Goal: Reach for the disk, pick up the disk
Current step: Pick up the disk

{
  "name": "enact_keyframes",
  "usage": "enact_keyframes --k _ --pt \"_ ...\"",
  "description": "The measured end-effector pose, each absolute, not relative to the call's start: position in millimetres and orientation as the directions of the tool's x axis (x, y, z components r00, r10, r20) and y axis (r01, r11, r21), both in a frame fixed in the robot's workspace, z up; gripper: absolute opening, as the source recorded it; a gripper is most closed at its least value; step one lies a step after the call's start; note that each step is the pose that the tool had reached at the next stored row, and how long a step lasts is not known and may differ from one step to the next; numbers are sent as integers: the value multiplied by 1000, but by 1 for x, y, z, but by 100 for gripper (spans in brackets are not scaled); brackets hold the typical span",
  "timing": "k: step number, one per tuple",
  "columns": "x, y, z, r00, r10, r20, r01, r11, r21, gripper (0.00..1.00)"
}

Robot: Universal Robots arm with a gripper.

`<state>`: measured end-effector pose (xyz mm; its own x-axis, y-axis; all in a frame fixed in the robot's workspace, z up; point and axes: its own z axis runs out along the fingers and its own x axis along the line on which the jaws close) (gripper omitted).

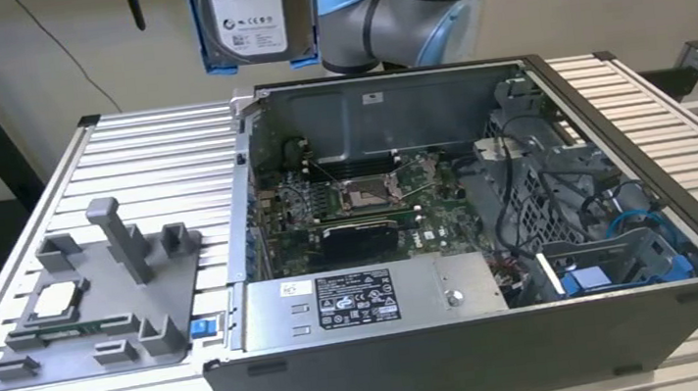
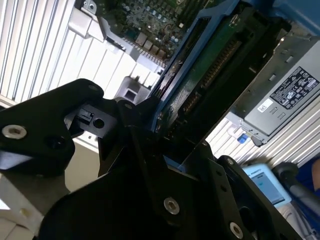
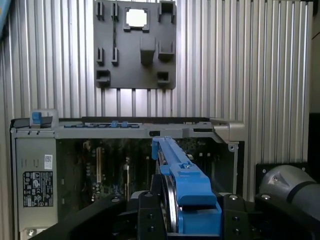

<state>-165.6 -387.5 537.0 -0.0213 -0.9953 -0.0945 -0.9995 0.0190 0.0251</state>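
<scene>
Jaws stand clenched on the disk [image 3: 186,186], one black finger on either side of its blue-railed edge, as both wrist views show, with the gripper [image 3: 192,220] looking straight down over the work. Beneath everything lies the slatted metal table [image 1: 146,145], and on it stands the open computer case [image 1: 474,364], its board, cables and labelled power supply [image 1: 361,298] exposed. On the exterior view's left of the case, just beside it, a grey fixture plate [image 1: 165,310] rests on the slats, carrying a small square silver chip [image 1: 56,300] in one of its seats. In the exterior view the disk hangs high over the case's rear corner, label facing the camera, well apart from the table and the plate and touching nothing but the gripper, with the arm [image 1: 401,7] beside it. By my judgement both parts of the task look done: the reach is complete and the disk is held clear in the air, so nothing of the pick-up appears left.
</scene>
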Motion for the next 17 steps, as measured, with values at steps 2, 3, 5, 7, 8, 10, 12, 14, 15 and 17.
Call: enact_keyframes --k 2,3,5,7,8,10,12,14,15,17 --pt "-161 -391 537 -22 -995 -94 -999 19 28 0" --pt "-159 -392 537 -22 -995 -94 -999 19 29 0" --pt "-155 -395 537 -22 -995 -94 -999 19 32 0" --pt "-151 -399 537 -22 -995 -94 -999 19 34 0" --pt "-149 -400 537 -22 -995 -94 -999 19 35 0" --pt "-145 -404 537 -23 -995 -94 -999 19 38 0" --pt "-140 -407 537 -23 -995 -94 -999 19 40 0" --pt "-136 -410 537 -23 -995 -94 -999 19 42 0" --pt "-134 -412 537 -23 -995 -94 -999 19 43 0" --pt "-130 -415 537 -23 -995 -94 -999 19 45 0"
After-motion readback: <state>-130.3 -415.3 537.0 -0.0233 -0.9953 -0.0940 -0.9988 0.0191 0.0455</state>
